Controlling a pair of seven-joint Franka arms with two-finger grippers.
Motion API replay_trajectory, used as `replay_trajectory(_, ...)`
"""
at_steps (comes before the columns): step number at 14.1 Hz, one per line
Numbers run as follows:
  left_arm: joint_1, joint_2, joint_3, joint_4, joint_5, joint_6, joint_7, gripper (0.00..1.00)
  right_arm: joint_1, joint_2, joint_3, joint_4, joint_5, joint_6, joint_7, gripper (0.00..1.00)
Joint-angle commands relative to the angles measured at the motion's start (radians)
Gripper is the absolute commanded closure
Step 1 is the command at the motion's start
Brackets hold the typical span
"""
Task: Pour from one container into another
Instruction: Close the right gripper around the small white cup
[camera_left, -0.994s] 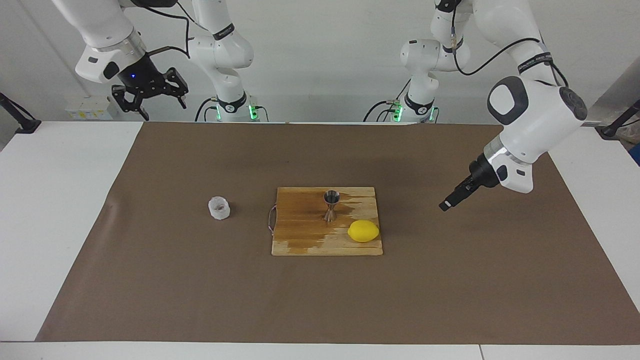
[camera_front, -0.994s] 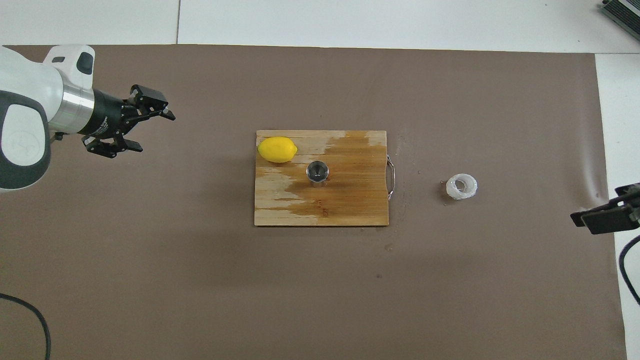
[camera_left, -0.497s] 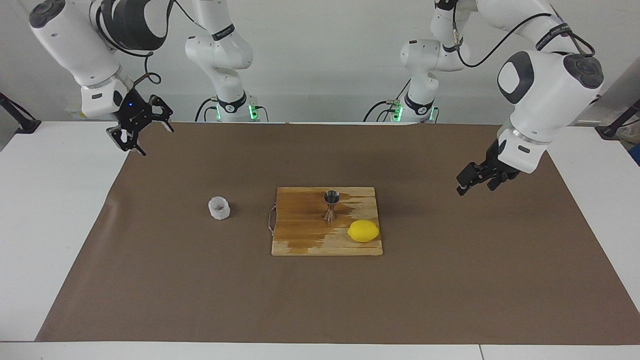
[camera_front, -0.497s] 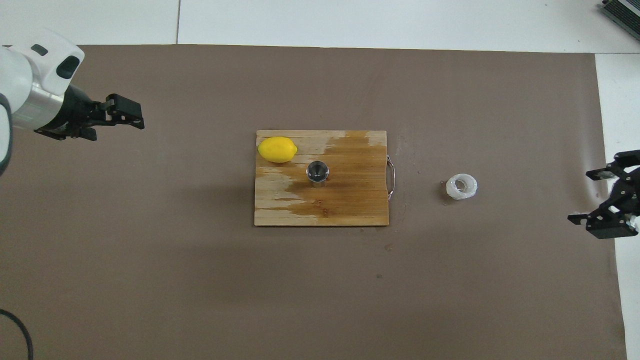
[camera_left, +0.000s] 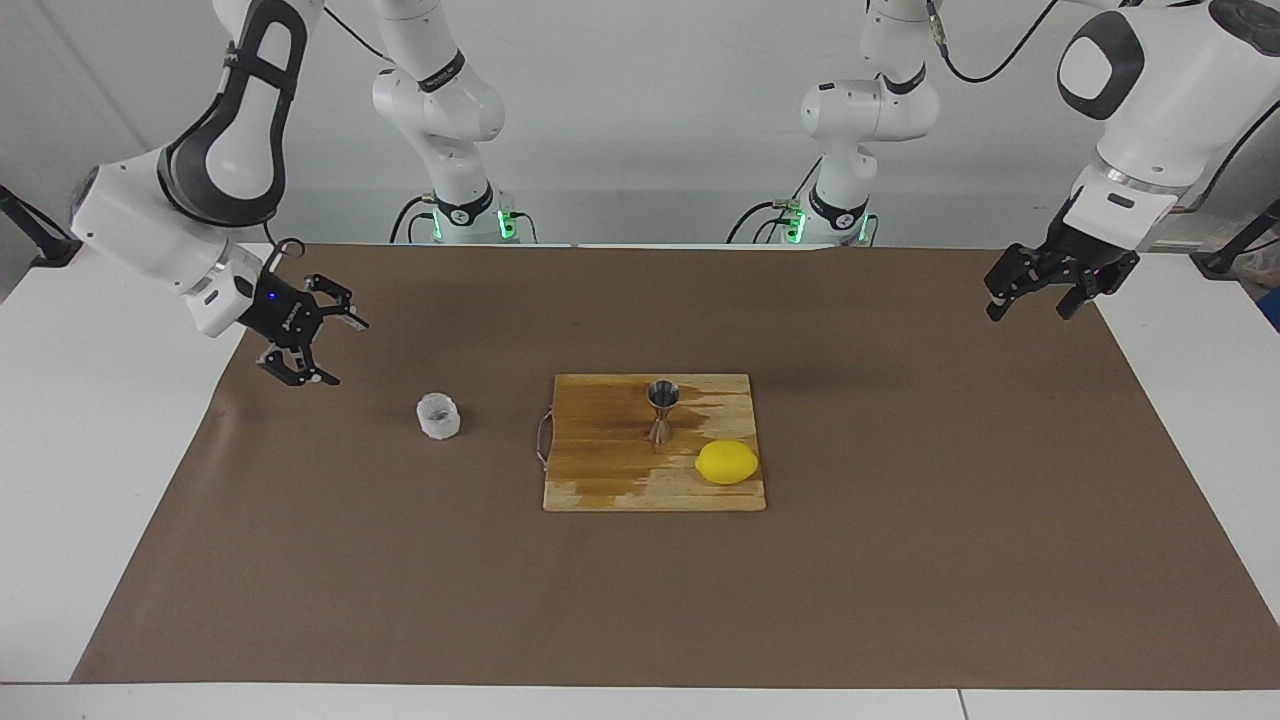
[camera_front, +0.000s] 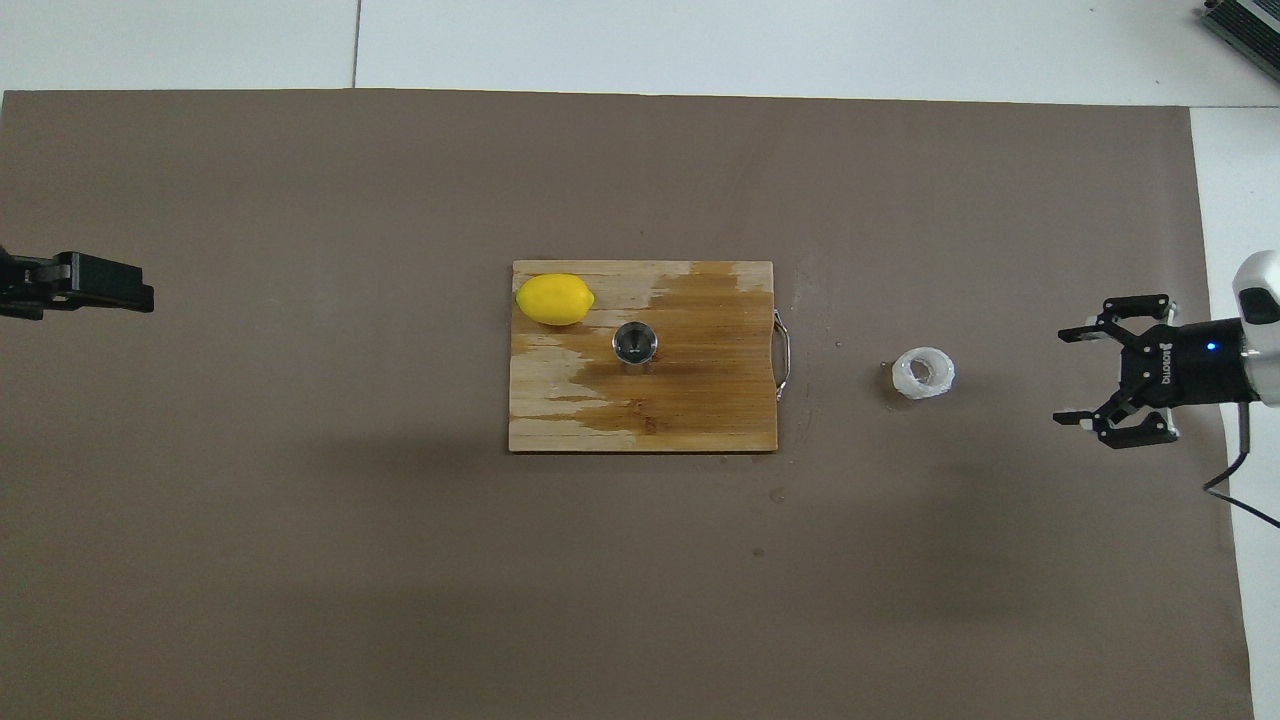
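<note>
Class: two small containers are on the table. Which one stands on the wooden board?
The steel jigger: it stands upright on the board, beside the lemon. The crinkled cup sits off the board, on the brown paper toward the right arm's end.

White wall (camera_left: 650, 120), brown-papered table (camera_left: 900, 600).
</note>
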Motion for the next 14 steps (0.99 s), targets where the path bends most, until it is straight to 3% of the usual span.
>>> replay_trajectory(1,0.020,-0.050,-0.009,-0.030,0.023,-0.055,0.020,0.00,-0.013,0.050,0.010,-0.030,0.143,0.023,-0.162,0.00)
replay_trajectory(3,0.020,-0.055,-0.011,-0.030,0.023,-0.075,0.012,0.00,-0.023,0.102,0.010,-0.035,0.201,0.011,-0.213,0.00)
replay_trajectory(5,0.017,-0.055,-0.012,-0.028,0.023,-0.073,0.009,0.00,-0.042,0.200,0.010,-0.062,0.365,-0.002,-0.295,0.00)
replay_trajectory(9,0.020,-0.055,-0.009,-0.022,0.025,-0.107,0.014,0.00,-0.022,0.247,0.012,-0.085,0.500,0.026,-0.436,0.00)
replay_trajectory(14,0.020,-0.057,-0.009,-0.017,0.025,-0.109,0.061,0.00,0.067,0.250,0.012,-0.139,0.639,0.092,-0.569,0.00)
